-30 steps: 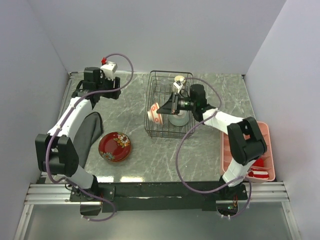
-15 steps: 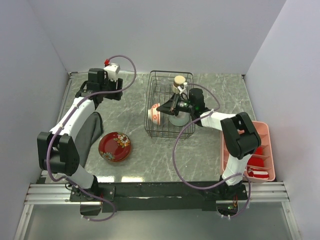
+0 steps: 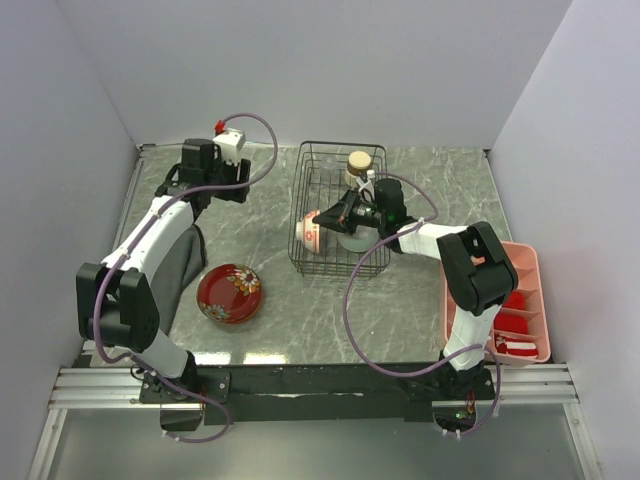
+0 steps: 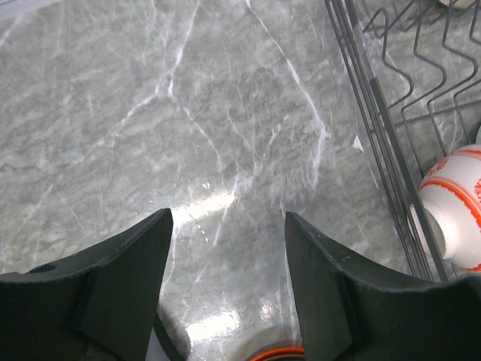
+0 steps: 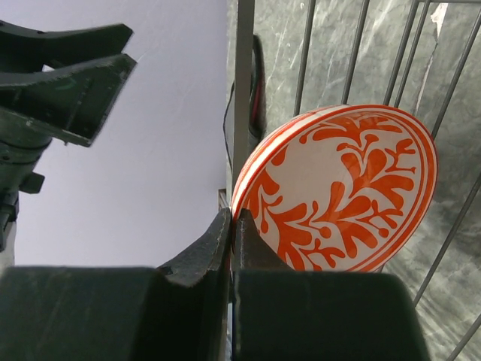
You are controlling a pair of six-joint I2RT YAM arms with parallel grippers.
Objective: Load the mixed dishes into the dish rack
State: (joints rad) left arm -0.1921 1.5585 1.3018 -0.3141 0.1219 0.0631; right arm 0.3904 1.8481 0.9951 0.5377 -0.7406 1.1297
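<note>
The black wire dish rack (image 3: pixel 340 262) stands mid-table. My right gripper (image 3: pixel 324 221) reaches into it and is shut on the rim of the reddish bowl with white base (image 3: pixel 311 229), held on edge at the rack's left side. In the right wrist view the fingers (image 5: pixel 259 252) pinch that bowl's rim (image 5: pixel 338 188). A tan cup (image 3: pixel 359 160) and a pale mint bowl (image 3: pixel 357 240) sit in the rack. The glossy red floral bowl (image 3: pixel 230 292) lies on the table. My left gripper (image 3: pixel 208 192) hovers open and empty left of the rack (image 4: pixel 376 98). An orange-red rim (image 4: pixel 278 353) peeks between its fingers.
A black cloth (image 3: pixel 180 262) lies at the left, next to the floral bowl. A pink compartment tray (image 3: pixel 528 262) with red and white items sits at the right edge. Grey walls close the table on three sides.
My right arm has drawn in closer to the rack, keeping the bowl at the rack's left side. My left gripper has shifted a little to the right.
</note>
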